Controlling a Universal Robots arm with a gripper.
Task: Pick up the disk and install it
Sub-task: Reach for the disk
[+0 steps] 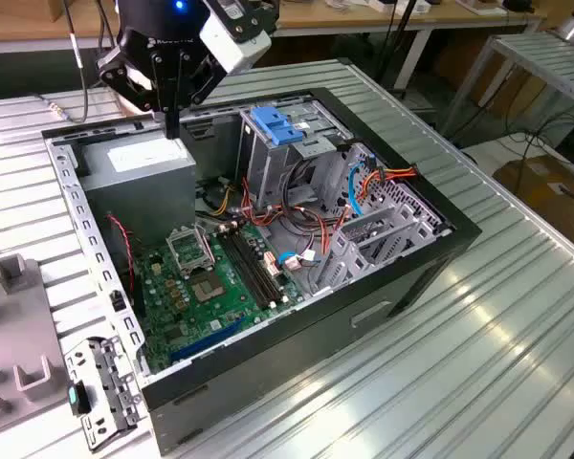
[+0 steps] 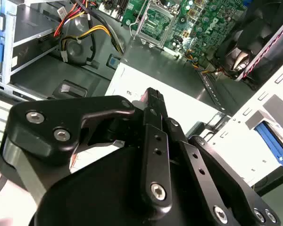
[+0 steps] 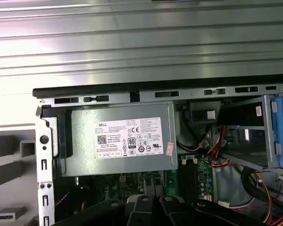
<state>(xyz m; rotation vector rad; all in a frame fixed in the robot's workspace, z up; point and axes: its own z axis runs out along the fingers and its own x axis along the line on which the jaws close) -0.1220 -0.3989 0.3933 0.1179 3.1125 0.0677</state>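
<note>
Your hand (image 1: 172,132) hovers over PSU (image 1: 139,164), fingers together, empty; pick-up step not begun, prob. needs opening first.

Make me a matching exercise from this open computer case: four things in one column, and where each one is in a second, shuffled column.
Things:
1. grey metal box with a white sticker
2. blue plastic latch
3. green circuit board
4. black robot gripper

Places:
A. on top of the grey metal cage
B. flat on the floor of the open black case
C. above the stickered box
D. in a corner of the case, sticker facing up

Pairs: 1-D, 2-A, 3-B, 4-C.
</note>
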